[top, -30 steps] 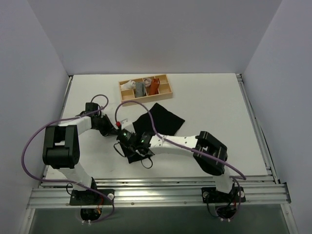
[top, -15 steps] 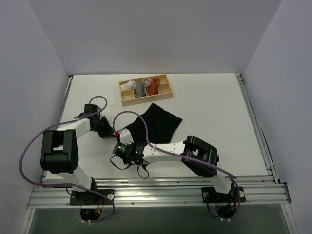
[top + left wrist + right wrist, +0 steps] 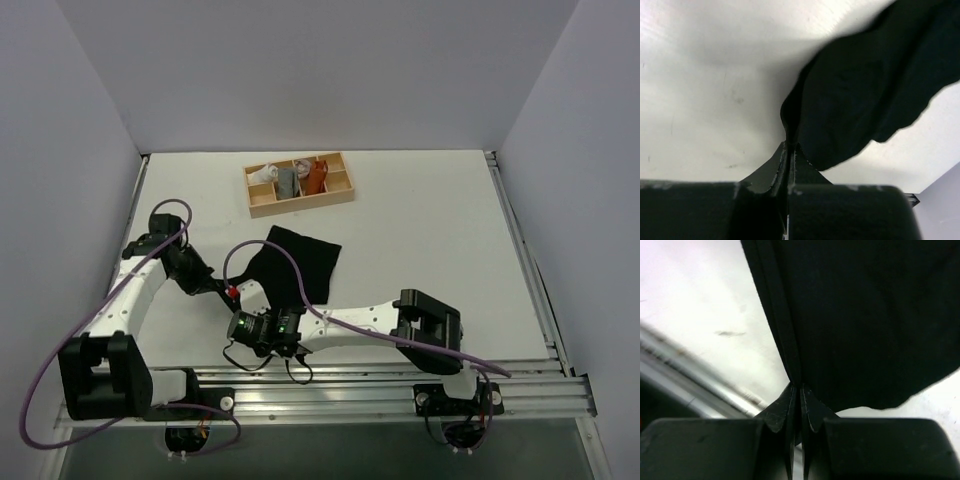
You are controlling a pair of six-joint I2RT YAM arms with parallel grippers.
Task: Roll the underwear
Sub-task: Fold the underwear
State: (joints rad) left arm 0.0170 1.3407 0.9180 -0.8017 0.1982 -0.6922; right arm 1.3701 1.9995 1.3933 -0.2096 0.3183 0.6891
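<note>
My left hand [image 3: 790, 146] is pressed together on one edge of the underwear [image 3: 865, 85], and my right hand [image 3: 796, 389] pinches another edge. The black cloth spreads away from both over the table [image 3: 700, 75].

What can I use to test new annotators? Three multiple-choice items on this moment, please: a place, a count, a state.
1. Where is the wooden tray from the underwear? A) nearer the arms B) under it C) farther from the arms
2. How many cloth rolls lie in the tray? A) one B) four C) five
3. How is the left gripper? A) shut on the underwear B) open over the tray C) open on bare table
1 C, it lies beyond the cloth; 2 B, white, grey, pinkish, orange-brown; 3 A, its fingers pinch a black fold.
</note>
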